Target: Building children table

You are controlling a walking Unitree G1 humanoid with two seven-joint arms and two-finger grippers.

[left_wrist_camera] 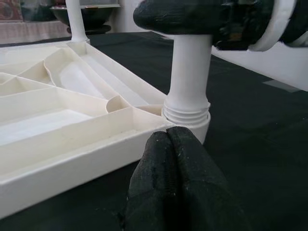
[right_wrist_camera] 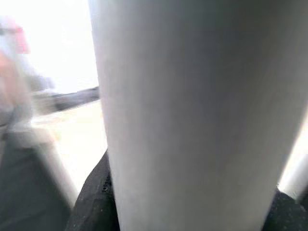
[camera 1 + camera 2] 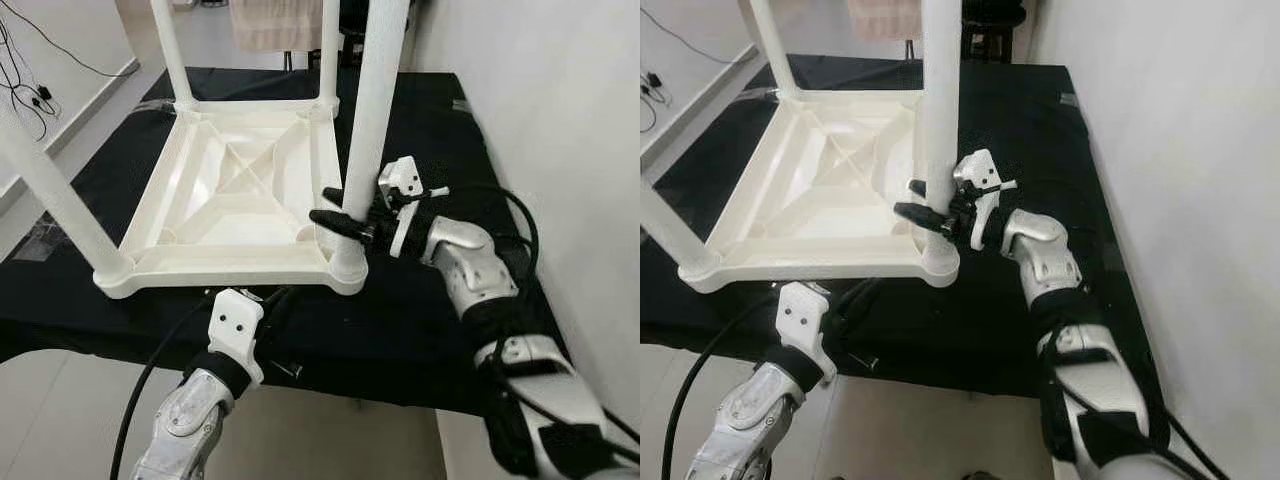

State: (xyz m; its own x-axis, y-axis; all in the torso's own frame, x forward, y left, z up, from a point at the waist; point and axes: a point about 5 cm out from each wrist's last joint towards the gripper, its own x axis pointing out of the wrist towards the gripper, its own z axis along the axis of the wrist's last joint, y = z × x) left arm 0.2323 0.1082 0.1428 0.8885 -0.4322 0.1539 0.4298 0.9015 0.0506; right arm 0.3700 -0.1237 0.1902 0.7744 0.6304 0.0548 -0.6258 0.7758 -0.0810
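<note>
The left gripper [image 3: 283,296], nearest the camera at the front edge of the black-covered work surface [image 3: 420,330], rests its two fingers pressed together against the near rim of the upturned white children's table [image 3: 235,200], apparently to brace the piece against sliding. The tabletop lies face down on the cloth, ribbed underside up, with a leg standing in each of the four corner sockets. At the near right corner, the right gripper [image 3: 338,212] pinches the near right leg [image 3: 375,120] low on its shaft, one black finger on either side, a hold that looks meant for turning or pressing the leg home (the left wrist view shows threads still exposed just above the socket [image 1: 186,114], so this leg is probably not fully seated). The other three legs stand unattended, and assembly appears to be in its last stage.
</note>
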